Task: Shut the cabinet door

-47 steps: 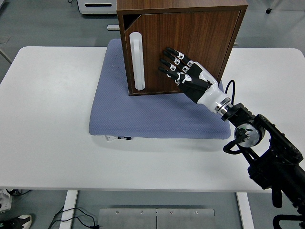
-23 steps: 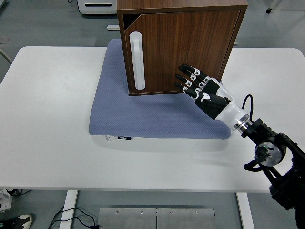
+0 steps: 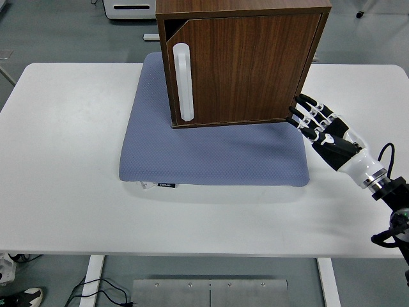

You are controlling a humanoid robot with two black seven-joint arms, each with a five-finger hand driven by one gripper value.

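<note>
One cabinet door [image 3: 246, 67], upper centre, looks shut, stiff and hinged. We judge flat pushing near its white handle [image 3: 183, 81] works best. Our right hand [image 3: 316, 123] hangs spread, empty.

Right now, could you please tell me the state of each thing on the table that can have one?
Dark wooden cabinet: upright on the cushion.
Wood-grain cabinet door: closed or nearly so.
White bar handle: untouched.
Blue-grey cushion mat: flat on the white table.
Right hand: open, empty, beside the cabinet's lower right corner.
</note>
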